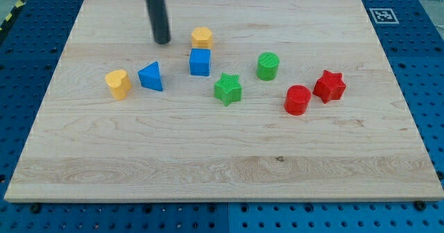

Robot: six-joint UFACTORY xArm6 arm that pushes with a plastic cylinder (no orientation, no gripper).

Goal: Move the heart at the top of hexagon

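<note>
A yellow heart lies at the view's left on the wooden board. A yellow hexagon sits near the view's top, a little left of centre. My tip rests on the board to the left of the hexagon, apart from it, and above and to the right of the heart. It touches no block.
A blue triangle lies just right of the heart. A blue cube sits right below the hexagon. A green star, a green cylinder, a red cylinder and a red star lie to the right.
</note>
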